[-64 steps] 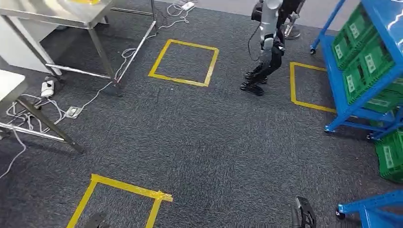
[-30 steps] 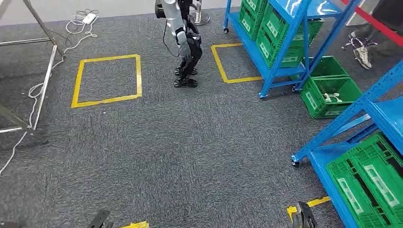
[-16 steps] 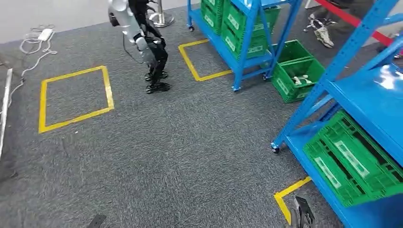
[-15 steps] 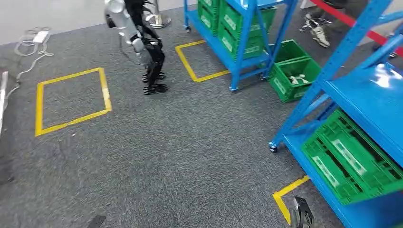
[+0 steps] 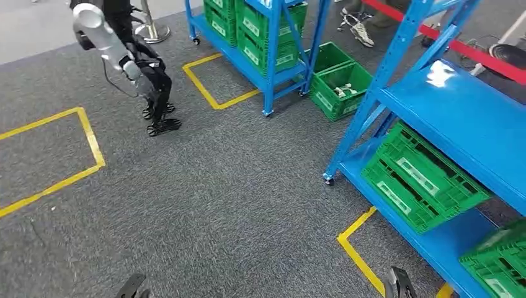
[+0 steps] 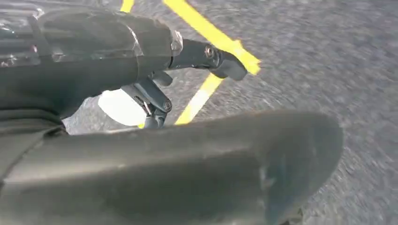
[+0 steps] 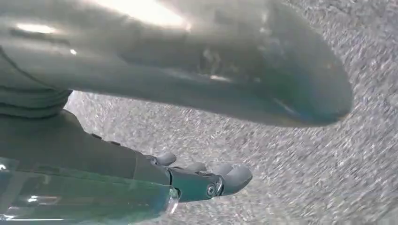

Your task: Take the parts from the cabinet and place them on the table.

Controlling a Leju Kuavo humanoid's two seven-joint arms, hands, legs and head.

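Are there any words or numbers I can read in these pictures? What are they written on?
No text can be read.
White labels on the green crates in the near blue rack: too small and blurred to read.
White labels on the green crates in the far blue rack: also too small to read.
The yellow tape on the carpet forms plain squares, with no writing.
The left hand and right hand carry no lettering.

Crates [image 5: 422, 177] on right cabinet [image 5: 471, 118] shelves; another robot [image 5: 127, 62] far left.
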